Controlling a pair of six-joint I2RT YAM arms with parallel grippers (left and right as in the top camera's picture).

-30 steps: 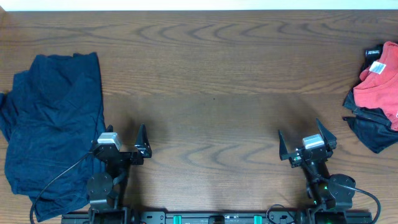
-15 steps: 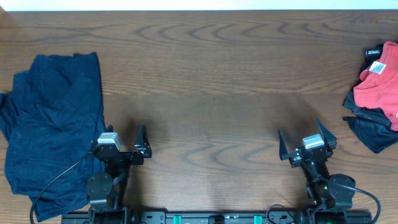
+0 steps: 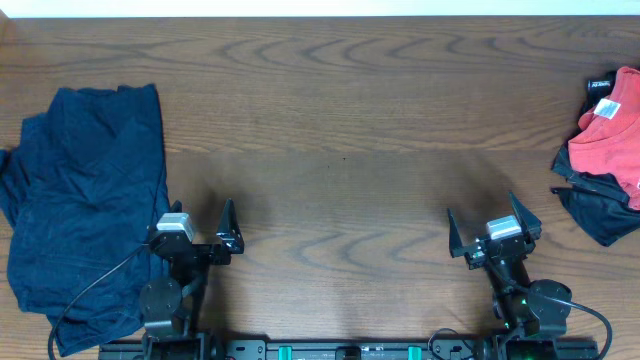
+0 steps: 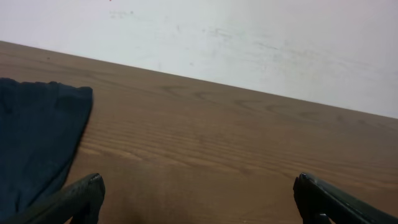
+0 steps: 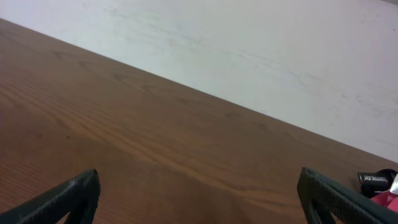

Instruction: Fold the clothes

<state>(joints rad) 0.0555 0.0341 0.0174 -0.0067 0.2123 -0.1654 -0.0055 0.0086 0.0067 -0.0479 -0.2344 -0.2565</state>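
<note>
A dark navy-blue garment of the clothes (image 3: 85, 200) lies wrinkled and loosely doubled over on the left of the wooden table (image 3: 340, 120). In the left wrist view its corner (image 4: 31, 137) shows at the left. My left gripper (image 3: 195, 217) hovers at the front, just right of the garment's edge, open and empty (image 4: 199, 183). My right gripper (image 3: 483, 212) rests at the front right, open wide over bare wood (image 5: 199, 177), holding nothing.
At the right edge a red garment (image 3: 612, 130) lies on top of a dark one (image 3: 595, 212); a black label (image 5: 376, 178) shows in the right wrist view. A white wall (image 4: 249, 37) runs behind the table's far edge.
</note>
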